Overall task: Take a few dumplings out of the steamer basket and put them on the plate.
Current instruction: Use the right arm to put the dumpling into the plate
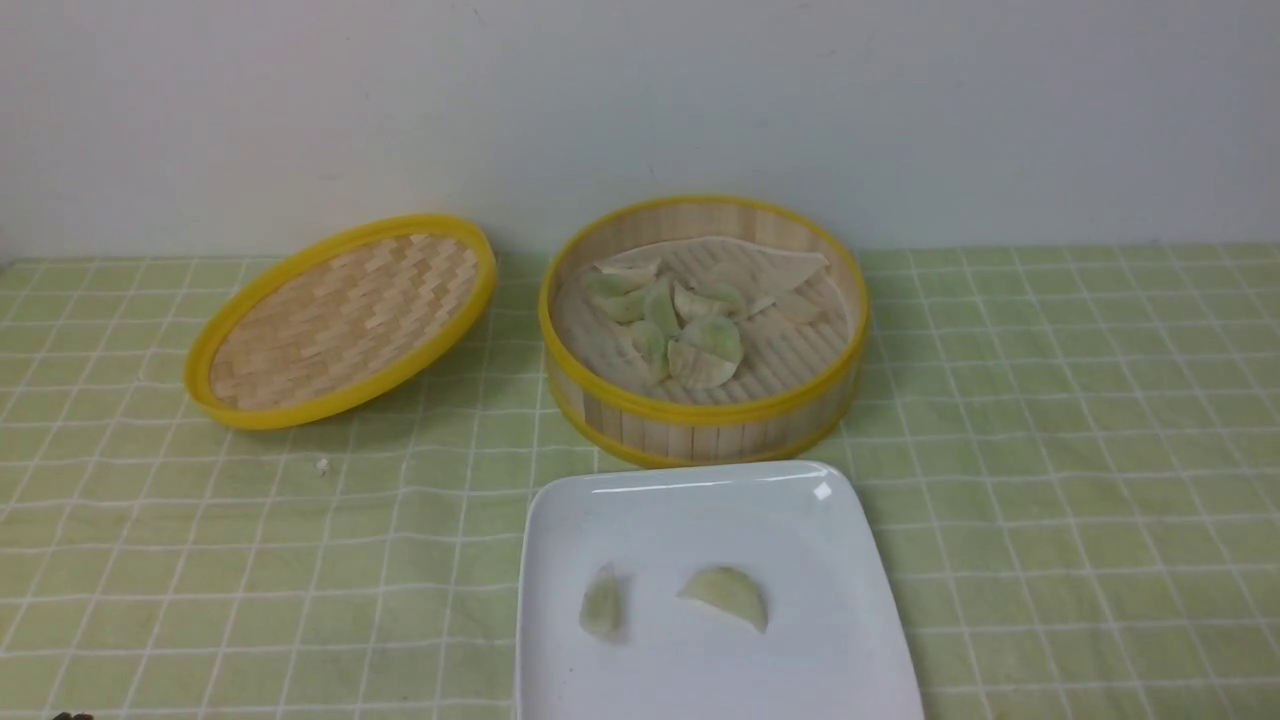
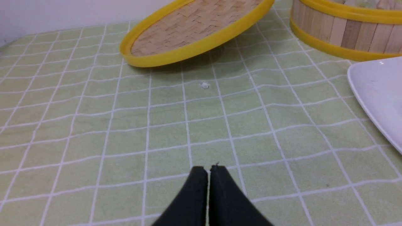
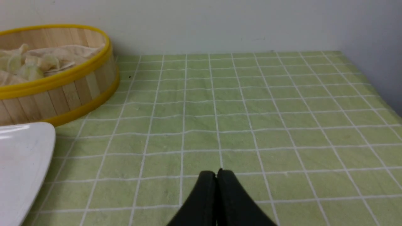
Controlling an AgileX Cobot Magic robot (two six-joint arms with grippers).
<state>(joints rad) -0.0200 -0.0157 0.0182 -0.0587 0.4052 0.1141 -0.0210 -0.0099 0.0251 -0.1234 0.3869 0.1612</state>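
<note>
Two dumplings (image 1: 680, 600) already lie on the plate (image 1: 850, 640), nearest the front camera, a little apart from each other. Both grippers sit low over the cloth (image 1: 1050, 450), well back from the work: the left gripper (image 2: 209, 169) has its jaws pressed together on nothing, the plate off to its right and the lid (image 2: 194, 28) ahead of it; the right gripper (image 3: 216, 172) is likewise closed and empty, with the plate and basket (image 3: 62, 91) to its left. More dumplings are heaped in the basket, beyond the plate. If another is wanted, I would open the jaws before entering, come straight down over the rim, pick a dumpling at the heap's edge, and pinch gently across its belly; the skins look soft.
</note>
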